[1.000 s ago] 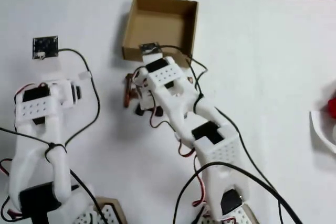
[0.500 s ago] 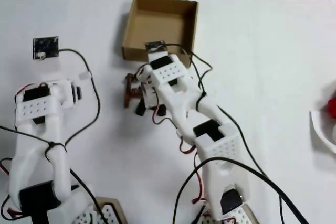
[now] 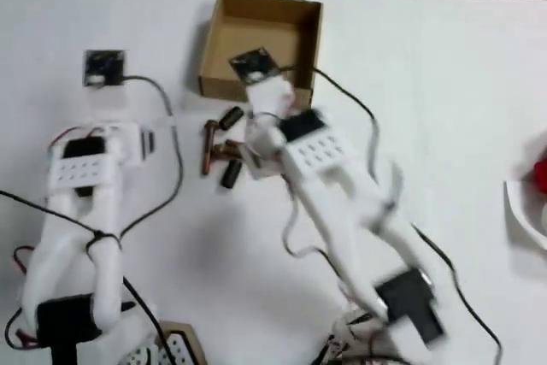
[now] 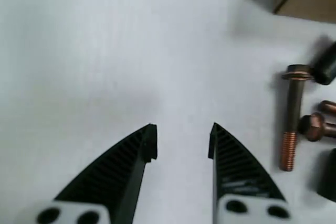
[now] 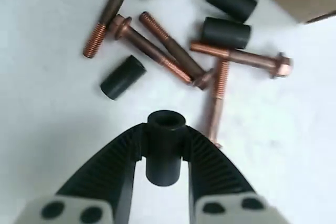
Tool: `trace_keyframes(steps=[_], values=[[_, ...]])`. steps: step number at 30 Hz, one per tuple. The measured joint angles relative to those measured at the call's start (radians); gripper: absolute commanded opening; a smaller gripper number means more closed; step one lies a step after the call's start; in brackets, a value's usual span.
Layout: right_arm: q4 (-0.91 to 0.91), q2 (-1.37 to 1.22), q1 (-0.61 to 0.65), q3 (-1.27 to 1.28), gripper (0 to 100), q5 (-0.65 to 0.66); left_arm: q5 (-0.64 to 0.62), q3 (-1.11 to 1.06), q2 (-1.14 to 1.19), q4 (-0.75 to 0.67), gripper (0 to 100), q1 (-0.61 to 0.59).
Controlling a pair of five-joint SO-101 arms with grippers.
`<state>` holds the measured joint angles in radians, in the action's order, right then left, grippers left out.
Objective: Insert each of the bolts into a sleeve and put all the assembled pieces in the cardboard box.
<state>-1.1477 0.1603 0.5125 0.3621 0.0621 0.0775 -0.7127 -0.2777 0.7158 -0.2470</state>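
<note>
Five bolts point(image 5: 157, 51), copper-coloured, loose on table point(image 4: 105, 51) just beyond right gripper point(image 5: 165, 136). Several cross or touch; one lies w/ head end nearly at the fingertips.

Four loose sleeves point(image 5: 226, 32), black, on their sides among and around the bolts, further out from the fingers.

One held sleeve point(image 5: 164, 153), clamped btwn right fingers, bore end facing the wrist camera, approx. in line w/ the fingers.

Left gripper point(image 4: 181, 142): fingers spread apart, nothing btwn them, over bare table. Pile lies off to one side of the fingertips, not touching.

Cardboard box point(image 3: 220, 87): past the pile, beyond both sets of fingers. No bolt sits in a sleeve yet, as far as visible.

Risks (judgement):
- Held sleeve is smooth and round, pinched on two sides only; may twist or slip when a bolt pushes into the bore.
- Bolt tip off-axis to bore: catches on rim, shoves sleeve out of grip.
- Bolts overlap: left fingers closing on one may drag or flick neighbours, or pinch two.
- Loose sleeves roll if nudged, poss. out of reach.
- Closest bolt sits near right fingertips; any dip could knock it.
</note>
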Motion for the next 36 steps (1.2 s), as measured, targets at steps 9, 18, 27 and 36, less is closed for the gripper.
trace_keyframes(steps=[9,18,27,36], values=[[0.152,0.305,-0.331,0.308,2.0,0.124,-0.126,0.292,0.436,0.037,19,0.155],[0.293,0.313,-0.442,0.482,2.0,0.130,-0.230,0.802,0.816,0.437,19,0.196],[0.304,0.313,-0.443,0.486,2.0,0.130,-0.233,1.063,0.873,0.647,19,0.209],[0.311,0.313,-0.443,0.486,2.0,0.130,-0.255,1.143,0.873,0.736,19,0.273]])
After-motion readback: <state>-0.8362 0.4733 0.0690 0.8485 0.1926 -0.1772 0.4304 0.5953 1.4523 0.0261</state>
